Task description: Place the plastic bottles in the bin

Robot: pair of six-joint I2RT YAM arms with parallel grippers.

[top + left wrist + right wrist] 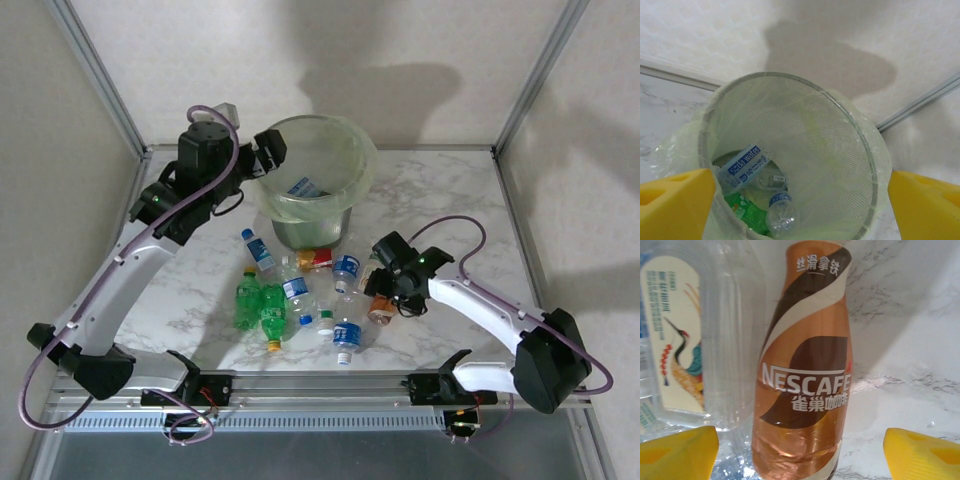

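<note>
Two pairs of fingers spread

Left fingers (675, 200) gaped empty above the bin (360, 165), upper centre, bottles (745, 167) already inside. Right fingers (922, 452) flanked the brown bottle (805, 380) without gripping; more plastic bottles (262, 305) lay on the table (450, 200) at centre.

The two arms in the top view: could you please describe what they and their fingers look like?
The left arm and right arm have white links between black joint housings. A mauve cable loops along each, and a green light glows near each wrist. The left gripper and right gripper are black, with bright yellow wedge-shaped fingers.
</note>
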